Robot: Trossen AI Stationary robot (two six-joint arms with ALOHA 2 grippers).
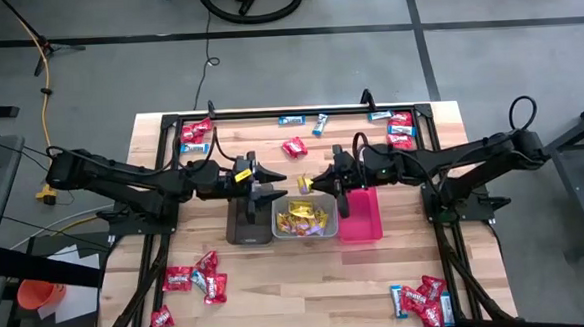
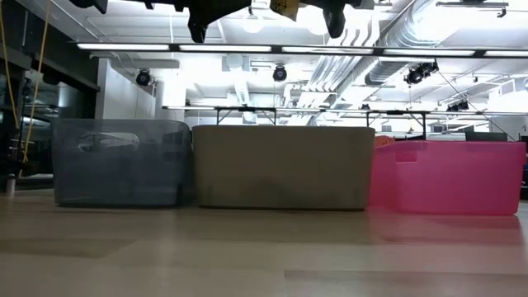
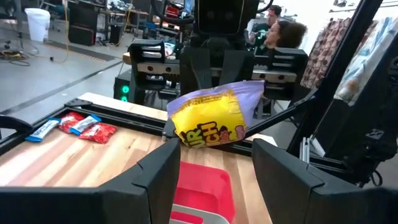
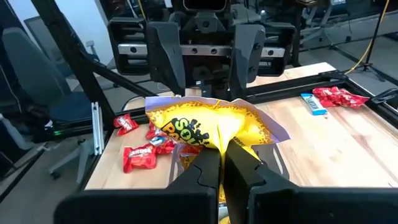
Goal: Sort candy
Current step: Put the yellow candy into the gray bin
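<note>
My right gripper (image 1: pixel 318 181) is shut on a yellow candy packet (image 1: pixel 304 183) and hovers over the middle bin (image 1: pixel 305 221), which holds several yellow packets. The packet also shows in the left wrist view (image 3: pixel 214 121) and at the top of the low view (image 2: pixel 285 8). My left gripper (image 1: pixel 273 179) is open. It faces the packet from the table's left, above the dark brown bin (image 1: pixel 247 222), and touches nothing. Its fingers (image 3: pixel 158 177) stand apart below the packet in its wrist view. A pink bin (image 1: pixel 360 215) stands to the right of the middle bin. My right gripper pinches the yellow packet between its two fingers (image 4: pixel 208 168) at the packet's edge nearest the gripper (image 4: pixel 219 140). The fingers come roughly level from the table's right. The packet is lifted clear above the middle bin and sticks out past the fingertips toward my left gripper.
Loose red packets and blue-and-white bars lie in clusters at the far left (image 1: pixel 195 134), far middle (image 1: pixel 294 146), far right (image 1: pixel 399 128), near left (image 1: pixel 193 282) and near right (image 1: pixel 420 302). A black frame (image 1: pixel 289 113) rims the table. People sit beyond the table (image 3: pixel 280 31).
</note>
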